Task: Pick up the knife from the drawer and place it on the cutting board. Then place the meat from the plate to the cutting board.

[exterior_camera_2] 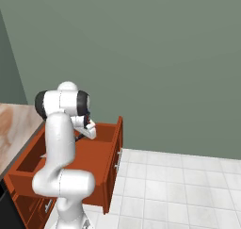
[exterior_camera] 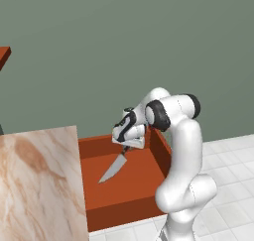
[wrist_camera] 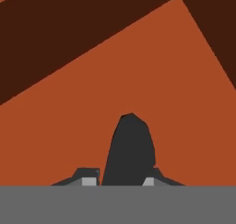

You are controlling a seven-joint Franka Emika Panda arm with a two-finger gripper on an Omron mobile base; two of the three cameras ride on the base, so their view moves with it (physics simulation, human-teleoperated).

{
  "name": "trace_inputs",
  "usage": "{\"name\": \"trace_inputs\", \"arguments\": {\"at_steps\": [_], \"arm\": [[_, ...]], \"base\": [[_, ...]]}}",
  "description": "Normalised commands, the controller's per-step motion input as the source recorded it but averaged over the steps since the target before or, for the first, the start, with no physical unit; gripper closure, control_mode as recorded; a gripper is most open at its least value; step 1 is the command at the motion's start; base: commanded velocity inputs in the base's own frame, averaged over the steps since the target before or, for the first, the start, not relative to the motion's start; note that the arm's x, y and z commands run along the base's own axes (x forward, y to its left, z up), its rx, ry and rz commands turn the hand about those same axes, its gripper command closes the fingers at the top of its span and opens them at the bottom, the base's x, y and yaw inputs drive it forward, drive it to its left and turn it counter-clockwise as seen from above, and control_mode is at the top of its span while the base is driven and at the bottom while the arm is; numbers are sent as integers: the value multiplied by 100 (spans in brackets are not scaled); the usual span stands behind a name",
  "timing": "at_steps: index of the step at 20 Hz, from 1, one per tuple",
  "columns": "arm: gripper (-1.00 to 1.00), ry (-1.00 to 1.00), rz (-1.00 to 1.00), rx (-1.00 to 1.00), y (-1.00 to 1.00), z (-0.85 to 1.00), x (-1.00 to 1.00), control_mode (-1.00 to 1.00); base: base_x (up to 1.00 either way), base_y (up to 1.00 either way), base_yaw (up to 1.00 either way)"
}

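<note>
Counter point(exterior_camera: 39, 185): marbled slab, nearest, left of the drawer.
Drawer point(exterior_camera: 144, 190): orange-red, pulled open.
Knife point(exterior_camera: 113, 168): inside the drawer — blade on its floor.
Pincer point(wrist_camera: 121, 181): low in the drawer, pinching the knife's dark handle — fingertips point(wrist_camera: 90, 181) flanking it.

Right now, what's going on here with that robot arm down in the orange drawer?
The white arm is bent down into the open orange-red drawer, with its end effector at the dark handle of the knife. In the hand view the handle sits between the two fingertips, which look closed against it. The knife's blade points out across the drawer floor toward the marble counter. The knife looks low in the drawer, so the first step, getting the knife out, is not yet done.
</note>
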Motion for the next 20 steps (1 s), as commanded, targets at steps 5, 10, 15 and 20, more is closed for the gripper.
{"name": "trace_inputs", "arguments": {"at_steps": [5, 10, 15, 20], "arm": [[100, 0, -25, 0, -12, 86, -24, -100], [100, 1, -26, 0, -28, 81, -22, -100], [100, 5, -21, 0, -41, 71, -23, -100], [100, 8, -23, 1, -46, 63, -32, -100]], "base": [[0, 0, 0], [0, 0, 0], [0, 0, 0], [0, 0, 0]]}}
